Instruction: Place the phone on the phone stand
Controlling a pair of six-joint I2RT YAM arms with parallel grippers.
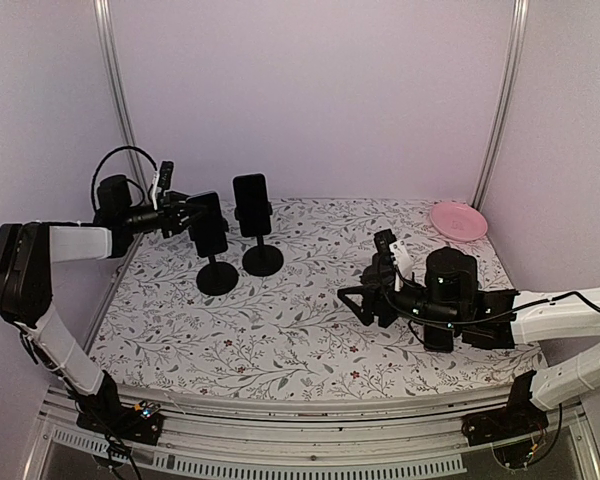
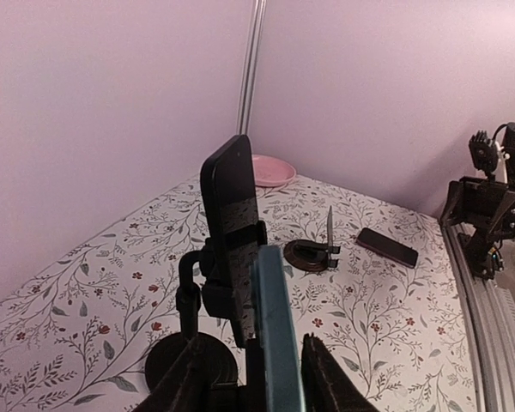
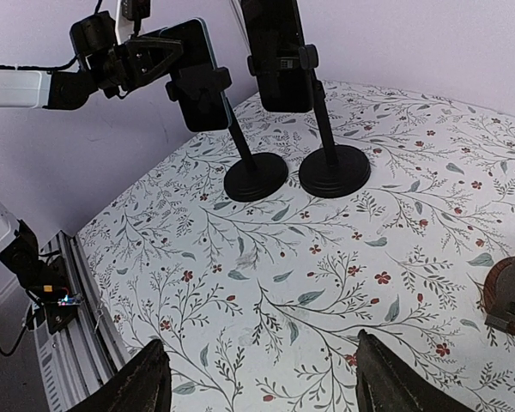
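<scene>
A dark phone with a blue edge (image 2: 279, 343) (image 1: 207, 222) sits in the cradle of the near black stand (image 1: 217, 275), as the right wrist view (image 3: 197, 73) shows. My left gripper (image 1: 185, 215) reaches in from the left with its jaws around the phone. In the left wrist view the right finger (image 2: 326, 378) is against the blue edge. The left finger (image 2: 184, 382) stands a little apart from the phone. My right gripper (image 1: 365, 300) is open and empty above the flowered cloth (image 3: 262, 378).
A second black stand (image 1: 263, 258) holding another phone (image 1: 252, 203) stands just right of the first. A low round stand (image 2: 309, 255) and a loose dark phone (image 2: 386, 247) lie on the cloth near the right arm. A pink plate (image 1: 458, 220) sits at the back right.
</scene>
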